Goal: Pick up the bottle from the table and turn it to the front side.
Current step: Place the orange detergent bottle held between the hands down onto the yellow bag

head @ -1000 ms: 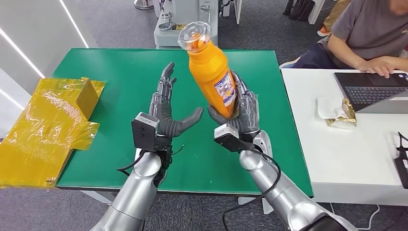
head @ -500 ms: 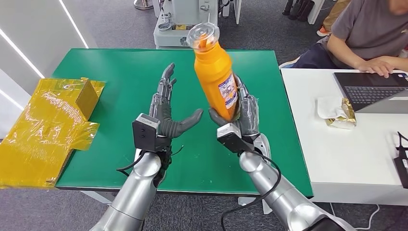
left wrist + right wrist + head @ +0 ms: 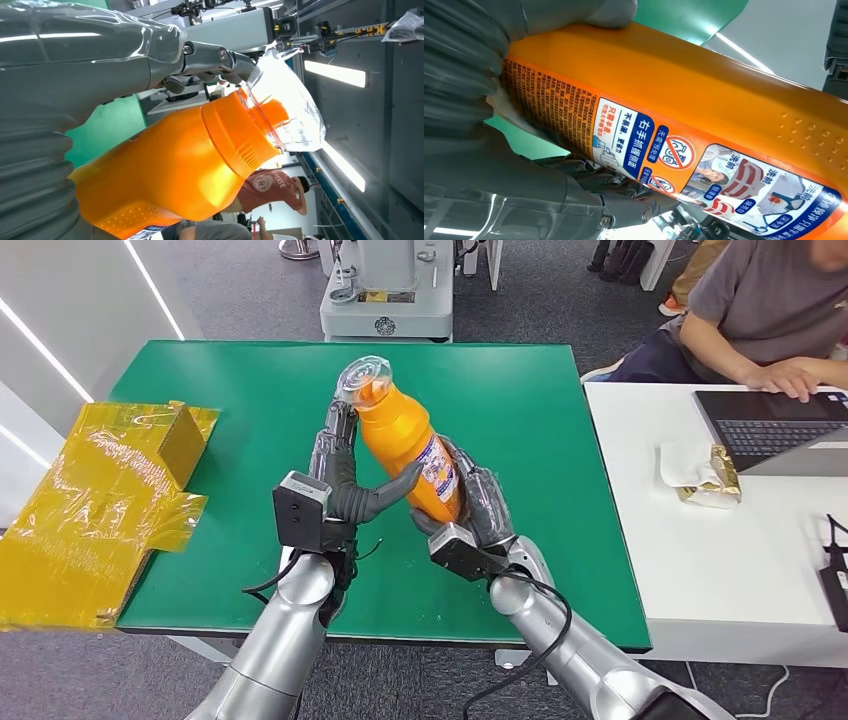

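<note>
**Bottle held above mid-table, both hands engaged**

Bare green table (image 3: pixel 220 380) lies open on every side; yellow wrapping (image 3: pixel 100 500) overhangs its left edge. My right hand (image 3: pixel 470 510) wraps its fingers round the lower body of the orange bottle (image 3: pixel 405 445), cap tilted up and leftward. My left hand (image 3: pixel 340 475) stands upright, fingers extended along the bottle, thumb touching it

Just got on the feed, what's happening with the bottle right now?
The right hand holds the orange bottle off the green table, tilted with its clear cap toward the left hand. The left hand's thumb touches the bottle's side, fingers up beside the cap. The label faces the right hand. A person works at a laptop nearby.
</note>
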Motion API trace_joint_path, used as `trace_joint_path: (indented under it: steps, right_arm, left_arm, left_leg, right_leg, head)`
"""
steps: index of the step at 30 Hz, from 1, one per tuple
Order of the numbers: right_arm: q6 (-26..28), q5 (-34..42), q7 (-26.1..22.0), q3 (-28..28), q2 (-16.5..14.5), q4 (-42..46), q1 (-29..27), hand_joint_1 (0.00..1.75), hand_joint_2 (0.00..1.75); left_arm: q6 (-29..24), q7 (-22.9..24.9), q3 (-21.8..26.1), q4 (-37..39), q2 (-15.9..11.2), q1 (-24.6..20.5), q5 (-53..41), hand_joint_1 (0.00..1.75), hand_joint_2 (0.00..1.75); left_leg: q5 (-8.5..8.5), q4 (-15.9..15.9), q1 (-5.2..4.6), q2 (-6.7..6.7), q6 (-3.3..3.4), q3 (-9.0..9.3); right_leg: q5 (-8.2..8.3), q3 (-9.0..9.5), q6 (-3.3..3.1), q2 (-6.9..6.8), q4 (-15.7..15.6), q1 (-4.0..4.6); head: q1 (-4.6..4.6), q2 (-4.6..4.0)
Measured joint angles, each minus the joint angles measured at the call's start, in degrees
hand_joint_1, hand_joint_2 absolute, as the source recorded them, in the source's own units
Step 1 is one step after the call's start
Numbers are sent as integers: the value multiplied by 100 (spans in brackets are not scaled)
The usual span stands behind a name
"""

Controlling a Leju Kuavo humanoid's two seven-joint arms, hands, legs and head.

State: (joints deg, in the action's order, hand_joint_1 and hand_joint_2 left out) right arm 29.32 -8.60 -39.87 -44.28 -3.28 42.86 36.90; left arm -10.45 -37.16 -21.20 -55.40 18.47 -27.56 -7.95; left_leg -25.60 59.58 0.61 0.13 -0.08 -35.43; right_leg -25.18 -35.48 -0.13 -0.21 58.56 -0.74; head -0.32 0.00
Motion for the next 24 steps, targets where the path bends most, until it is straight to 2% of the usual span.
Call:
trace_joint_path:
  steps: [10,18,24]
  right_arm:
    - [17,-34,0,-91,0,-78,33,175,175]
    - [503,-181,0,-150,3,-60,43,175,175]
    - [537,-318,2,-332,9,101,91,175,175]
  left_arm:
    - [7,0,0,4,4,0,34,0,175]
    - [136,172,0,104,17,-95,93,0,175]
    - [197,330,0,352,16,-229,101,0,175]
  left_leg:
    - [0,0,0,1,0,0]
    - [0,0,0,1,0,1]
    - [0,0,0,2,0,1]
  right_leg:
    - [0,0,0,1,0,0]
    - [0,-1,0,1,0,0]
    - [0,-1,0,2,0,0]
  head:
    - [-1,0]
    - [1,0]
    - [0,0]
